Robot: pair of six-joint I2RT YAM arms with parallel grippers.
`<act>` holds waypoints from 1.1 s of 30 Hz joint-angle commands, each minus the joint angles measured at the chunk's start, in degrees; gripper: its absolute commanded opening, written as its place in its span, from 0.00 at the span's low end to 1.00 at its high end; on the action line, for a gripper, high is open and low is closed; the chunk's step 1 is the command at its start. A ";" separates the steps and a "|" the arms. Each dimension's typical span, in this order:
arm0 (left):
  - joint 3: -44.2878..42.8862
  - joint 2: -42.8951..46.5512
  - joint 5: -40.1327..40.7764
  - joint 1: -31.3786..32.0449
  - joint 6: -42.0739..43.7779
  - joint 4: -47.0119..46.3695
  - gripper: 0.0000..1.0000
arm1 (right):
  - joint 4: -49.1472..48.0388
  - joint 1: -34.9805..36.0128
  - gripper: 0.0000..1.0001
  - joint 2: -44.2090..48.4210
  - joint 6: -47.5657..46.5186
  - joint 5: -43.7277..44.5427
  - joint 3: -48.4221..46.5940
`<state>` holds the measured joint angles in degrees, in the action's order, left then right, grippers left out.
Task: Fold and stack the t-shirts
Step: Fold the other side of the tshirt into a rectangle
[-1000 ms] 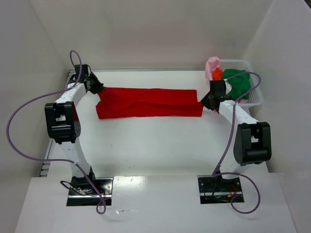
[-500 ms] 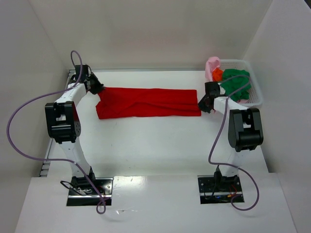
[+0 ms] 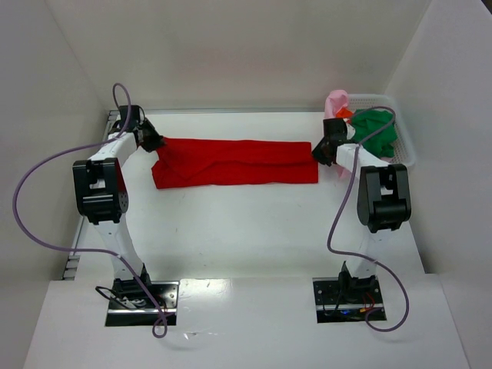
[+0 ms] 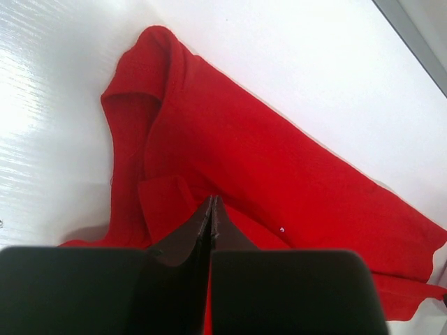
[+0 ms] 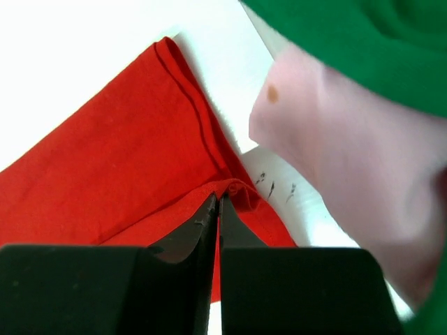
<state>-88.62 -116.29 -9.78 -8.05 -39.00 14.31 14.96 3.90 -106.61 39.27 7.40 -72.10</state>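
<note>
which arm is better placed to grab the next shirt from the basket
Right: the right gripper sits beside the basket; the left gripper is at the far end of the red t-shirt.

1. A robotics lab test cell: plain white walls (image 3: 246, 54) box in a bare white table (image 3: 246, 223) on three sides, like a booth built for filming.
2. Two robot arms stand at the near edge, the left arm (image 3: 98, 192) and the right arm (image 3: 382, 198). Each is bolted down on a black base plate (image 3: 165, 296).
3. Purple cables (image 3: 15, 207) hang in loose, uncovered loops from the arms to their bases, as on a bench rig.
4. The household items look like test props. A red shirt (image 3: 231, 163) is spread flat between the arms, and a white basket (image 3: 408, 154) of bunched clothes sits at the far right corner.
</note>
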 commanded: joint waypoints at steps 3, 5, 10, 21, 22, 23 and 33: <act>-2.35 -1.84 -1.02 -0.38 1.30 -1.74 0.00 | -2.30 -0.56 0.10 -3.34 -1.12 2.27 -3.75; -2.35 -1.84 -1.03 -0.38 1.30 -1.74 0.00 | -2.30 -0.56 0.17 -3.95 -1.65 2.27 -4.36; -3.57 -2.88 -2.17 -0.38 1.83 -1.74 0.00 | -3.70 -0.56 0.43 -3.36 -2.79 1.13 -5.42; -7.00 -4.65 -5.16 -0.38 2.35 -1.21 0.00 | -10.04 -0.56 0.54 3.95 -5.08 -7.75 -3.40; -7.53 -5.17 -5.16 -0.38 2.35 -1.21 0.00 | -10.04 -0.56 0.54 4.56 -5.08 -8.27 -2.88; -7.53 -5.17 -5.16 -0.38 2.35 -1.21 0.00 | -10.04 -0.56 0.54 4.57 -5.08 -8.80 -2.35; -8.85 -6.93 -5.16 -0.38 2.35 0.20 0.39 | -12.32 3.57 0.51 6.42 -5.08 -12.49 -0.24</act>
<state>-95.29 -122.50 -14.28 -8.08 -37.39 14.81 6.07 5.61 -102.91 35.03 -2.76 -72.69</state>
